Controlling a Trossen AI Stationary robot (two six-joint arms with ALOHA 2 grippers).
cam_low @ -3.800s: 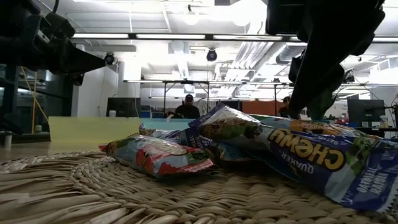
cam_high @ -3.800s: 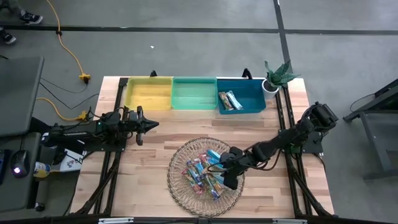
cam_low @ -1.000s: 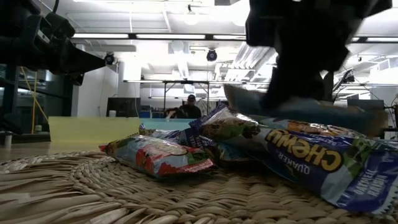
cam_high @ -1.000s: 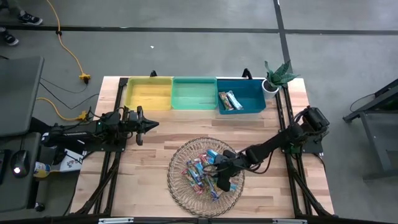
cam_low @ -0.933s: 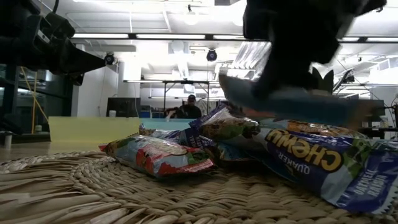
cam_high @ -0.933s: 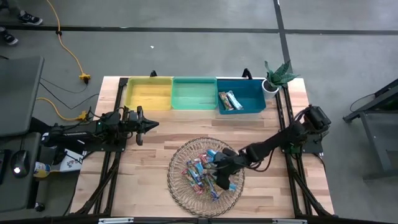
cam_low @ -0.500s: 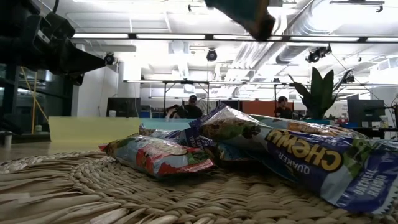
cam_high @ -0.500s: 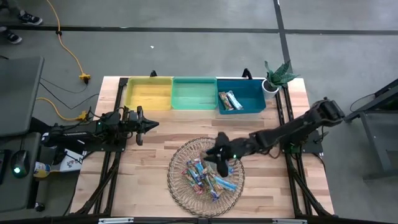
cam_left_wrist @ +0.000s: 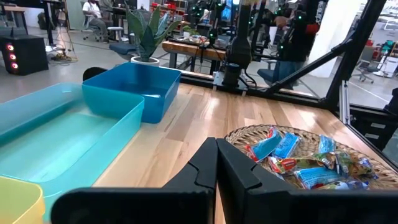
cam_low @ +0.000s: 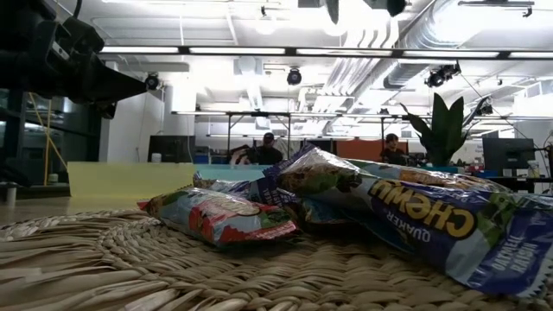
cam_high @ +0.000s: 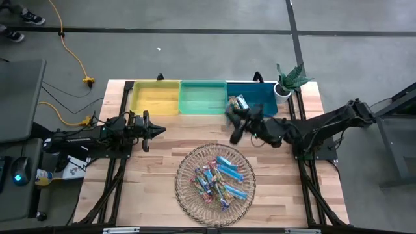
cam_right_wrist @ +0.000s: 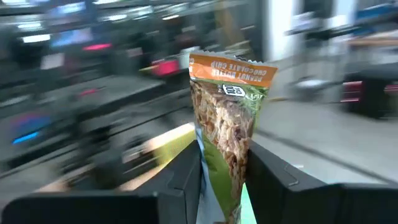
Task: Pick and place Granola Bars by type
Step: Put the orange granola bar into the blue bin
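Observation:
My right gripper hangs above the table in front of the blue bin, shut on one granola bar with a tan and green wrapper and an orange end. Several more granola bars lie in the round woven basket; the low view shows them close up. Two bars lie in the blue bin. My left gripper waits shut at the table's left, its fingers together in the left wrist view. My right gripper pinches the bar's lower part between its two fingers, one on each long side edge. The fingers are level and come from the table's right. The bar's orange end sticks out beyond the fingers, lifted clear of everything.
A green bin and a yellow bin stand left of the blue one along the far edge. A potted plant stands at the far right corner. Bare wood lies between the bins and the basket.
My right gripper has risen out of the basket with the bar and gone toward the far edge, up to the blue bin. It has tipped from pointing down to level. The bar is lifted clear of the pile; the other bars lie as before.

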